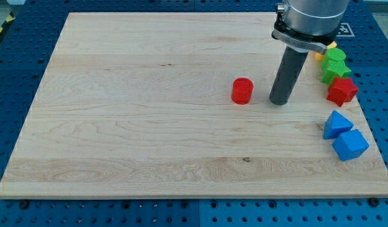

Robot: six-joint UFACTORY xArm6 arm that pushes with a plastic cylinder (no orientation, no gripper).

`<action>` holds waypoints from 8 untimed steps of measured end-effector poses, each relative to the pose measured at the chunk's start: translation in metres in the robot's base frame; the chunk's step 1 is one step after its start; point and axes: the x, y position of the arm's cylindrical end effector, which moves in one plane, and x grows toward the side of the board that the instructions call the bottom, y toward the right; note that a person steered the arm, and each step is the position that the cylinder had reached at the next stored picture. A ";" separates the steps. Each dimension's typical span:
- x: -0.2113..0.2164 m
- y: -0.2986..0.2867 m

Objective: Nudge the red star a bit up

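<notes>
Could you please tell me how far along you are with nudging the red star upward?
Nothing looks done yet: the red star sits at the view's right edge, pressed against the green blocks above it. In hand: my tip rests on the board between the red cylinder and the star, to the star's left, not touching it. Left to do: move below the star and push it toward the view's top.

lab bench | blue perforated mounting table (29,25) | wooden board (149,126)
</notes>
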 end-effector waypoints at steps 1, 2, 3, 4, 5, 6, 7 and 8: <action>0.000 0.021; 0.000 0.045; 0.001 0.069; 0.008 0.085; 0.024 0.093; 0.034 0.116; 0.043 0.138; 0.042 0.167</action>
